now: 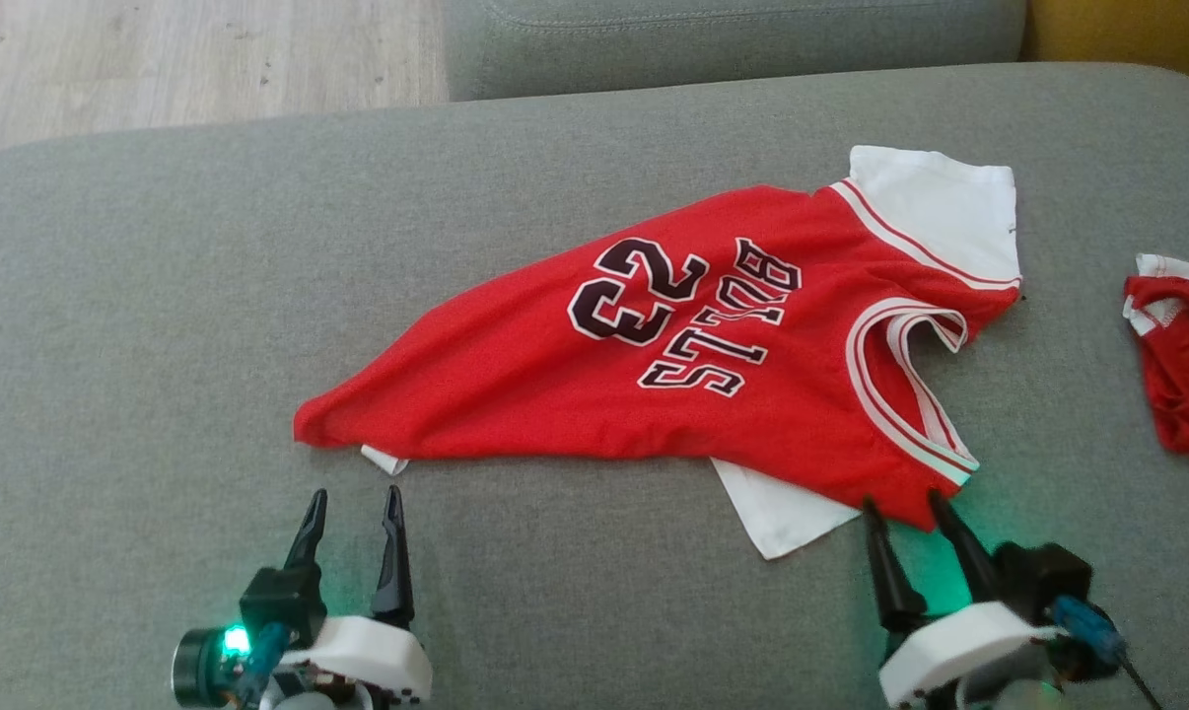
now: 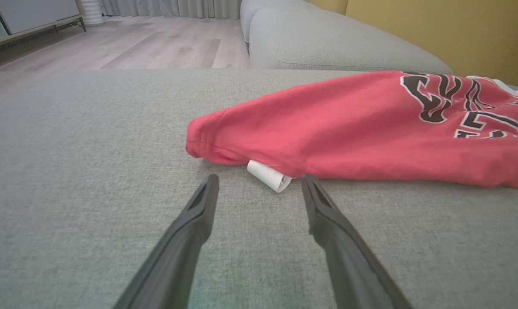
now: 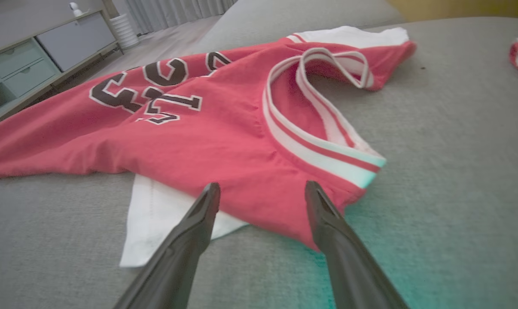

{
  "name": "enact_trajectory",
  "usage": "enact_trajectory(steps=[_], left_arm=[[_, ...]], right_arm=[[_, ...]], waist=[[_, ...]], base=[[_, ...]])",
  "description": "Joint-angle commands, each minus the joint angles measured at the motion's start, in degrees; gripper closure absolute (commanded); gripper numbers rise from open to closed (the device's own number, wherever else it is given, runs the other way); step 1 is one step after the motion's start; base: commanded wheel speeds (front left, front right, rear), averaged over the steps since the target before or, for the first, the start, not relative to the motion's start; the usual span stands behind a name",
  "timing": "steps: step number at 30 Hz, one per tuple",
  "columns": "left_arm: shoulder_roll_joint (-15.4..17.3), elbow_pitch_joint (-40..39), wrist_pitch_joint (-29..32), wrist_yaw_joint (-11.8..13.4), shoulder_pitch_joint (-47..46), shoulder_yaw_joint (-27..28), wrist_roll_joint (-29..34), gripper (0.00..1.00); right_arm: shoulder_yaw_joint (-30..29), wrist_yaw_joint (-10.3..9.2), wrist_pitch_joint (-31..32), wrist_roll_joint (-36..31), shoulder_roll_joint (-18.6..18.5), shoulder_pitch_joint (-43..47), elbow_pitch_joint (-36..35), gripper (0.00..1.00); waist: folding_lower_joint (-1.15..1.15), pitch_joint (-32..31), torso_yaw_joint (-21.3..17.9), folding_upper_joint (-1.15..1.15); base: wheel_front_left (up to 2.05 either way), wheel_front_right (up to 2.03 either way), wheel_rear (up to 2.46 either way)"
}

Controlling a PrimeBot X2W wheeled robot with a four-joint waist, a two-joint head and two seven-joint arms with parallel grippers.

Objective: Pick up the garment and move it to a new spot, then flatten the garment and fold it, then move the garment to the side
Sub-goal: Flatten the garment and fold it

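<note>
Grey sofa cushion (image 1: 161, 296), red garment (image 1: 516, 385) sprawled across it, both hands lined up on its near edge.

Head view: the garment's long axis runs from a narrow hem corner at lower left up to the white-sleeved shoulders at upper right, number 23 facing up, cloth rumpled and not yet flat. The left hand (image 1: 355, 493) sits just short of the hem corner, fingers moderately apart and empty, and the right hand (image 1: 901, 500) has its fingertips at the shoulder corner beside the striped neckline, equally apart and empty. Left wrist view: the hem bulges dead ahead, and a rolled white tag (image 2: 269, 175) pokes out between the fingertips. Right wrist view: red cloth lies between the fingers, over a white sleeve. My read is that each hand is nearest its own end, ready for a two-corner pickup.
</note>
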Motion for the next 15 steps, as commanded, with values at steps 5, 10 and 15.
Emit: enact_trajectory(steps=[5, 10, 15], left_arm=[[0.4, -1.3, -0.3, 0.4, -1.8, 1.6, -0.6, 0.0], [0.4, -1.4, -0.3, 0.5, -2.0, 1.4, -0.7, 0.0], [0.4, -1.4, -0.3, 0.7, -2.6, 1.0, -0.8, 0.0]], right_arm=[[-2.9, -0.04, -0.4, 0.1, 0.5, 2.0, -1.6, 0.0], [-3.8, -0.04, -0.4, 0.6, 0.8, 1.7, -1.2, 0.0], [-2.8, -0.04, -0.4, 1.5, 1.1, -0.6, 0.0, 0.0]], waist=[[0.0, 0.3, -0.3, 0.0], [0.0, 0.7, -0.3, 0.0], [0.0, 1.4, 0.2, 0.0]], base=[[0.0, 0.0, 0.0], [0.0, 0.0, 0.0], [0.0, 0.0, 0.0]])
